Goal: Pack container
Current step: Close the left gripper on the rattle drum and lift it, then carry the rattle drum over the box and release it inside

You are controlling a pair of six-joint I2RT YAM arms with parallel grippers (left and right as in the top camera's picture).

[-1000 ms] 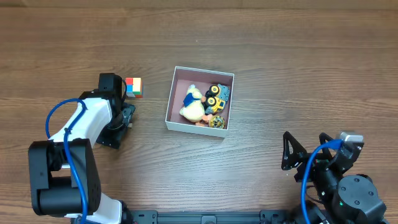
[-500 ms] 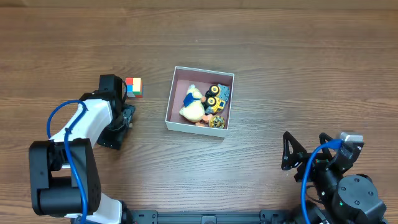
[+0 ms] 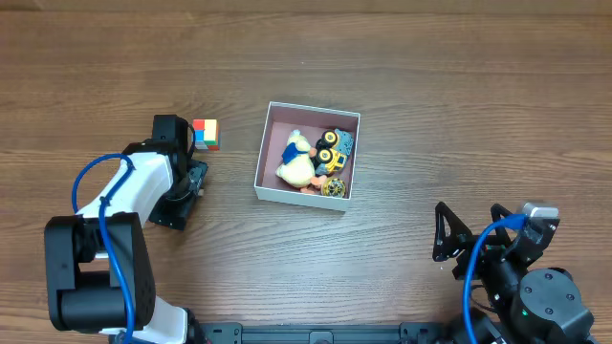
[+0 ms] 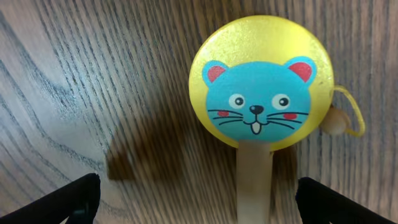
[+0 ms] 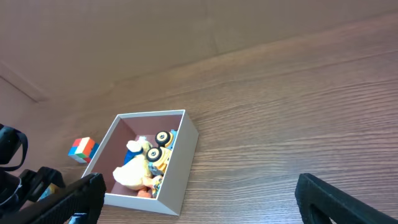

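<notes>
The left gripper (image 4: 198,190), jaws wide, is straddling the rattle (image 4: 260,81) on the table (image 3: 430,96), left of the central container (image 3: 301,197), so the pick seems to be awaiting closing and lifting; the right gripper (image 5: 199,190) is sitting clear, jaws wide.

The table (image 3: 459,115) is strongly grained brown wood with a low satin sheen. The container (image 3: 298,196) has thin matt white walls like card, and the toy truck (image 3: 332,145) inside it looks like shiny plastic. The yellow disc (image 4: 261,81) is smooth and faintly glittery on a pale bare-wood handle (image 4: 254,180).
</notes>
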